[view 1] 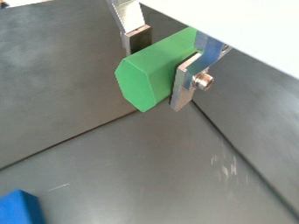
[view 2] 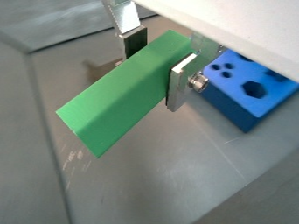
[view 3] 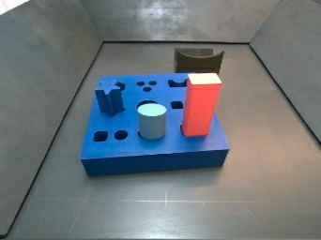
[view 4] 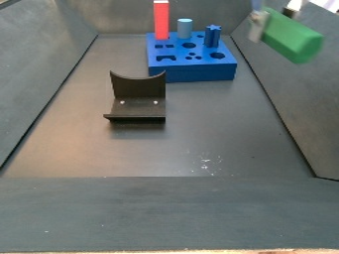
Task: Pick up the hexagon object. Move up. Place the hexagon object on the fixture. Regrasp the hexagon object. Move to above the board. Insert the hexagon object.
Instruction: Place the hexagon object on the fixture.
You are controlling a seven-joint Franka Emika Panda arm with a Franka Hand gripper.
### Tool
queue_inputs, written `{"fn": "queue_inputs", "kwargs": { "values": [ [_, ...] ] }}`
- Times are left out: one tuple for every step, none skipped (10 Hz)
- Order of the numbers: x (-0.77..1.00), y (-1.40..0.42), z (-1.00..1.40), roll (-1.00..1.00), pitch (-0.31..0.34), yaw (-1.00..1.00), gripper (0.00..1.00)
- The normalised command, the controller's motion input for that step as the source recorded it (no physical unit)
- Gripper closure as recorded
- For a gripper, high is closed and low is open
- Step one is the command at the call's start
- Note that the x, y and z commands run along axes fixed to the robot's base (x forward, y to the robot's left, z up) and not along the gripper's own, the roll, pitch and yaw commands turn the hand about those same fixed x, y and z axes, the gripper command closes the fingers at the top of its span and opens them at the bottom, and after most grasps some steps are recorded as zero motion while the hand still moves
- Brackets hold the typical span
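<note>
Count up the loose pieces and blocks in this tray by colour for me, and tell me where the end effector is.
Green: 1, the hexagon object, held between the end effector fingers, up off the floor
Blue: 3, the board, a dark blue piece and a pale blue cylinder standing in it
Red: 1, the tall red block in the board
Dark: 1, the fixture on the floor
Total: 6

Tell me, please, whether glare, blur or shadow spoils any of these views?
In both wrist views the jaws of the gripper hold the hexagon object sharply, with faint floor glints. In a side view the hexagon object is motion-blurred. In the side view with the board central, lighting is soft and shadows weak.
</note>
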Motion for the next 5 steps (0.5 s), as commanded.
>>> {"fn": "queue_inputs", "kwargs": {
  "values": [
    [1.0, -0.47, 0.08, -0.06, 0.038, -1.0, 1.0],
    [1.0, -0.42, 0.07, -0.11, 0.074, -0.92, 1.0],
    [1.0, -0.39, 0.06, -0.12, 0.093, -0.61, 1.0],
    [1.0, -0.35, 0.06, -0.11, 0.109, -0.39, 1.0],
    [1.0, -0.33, 0.05, -0.11, 0.119, -0.29, 1.0]
  ]
}}
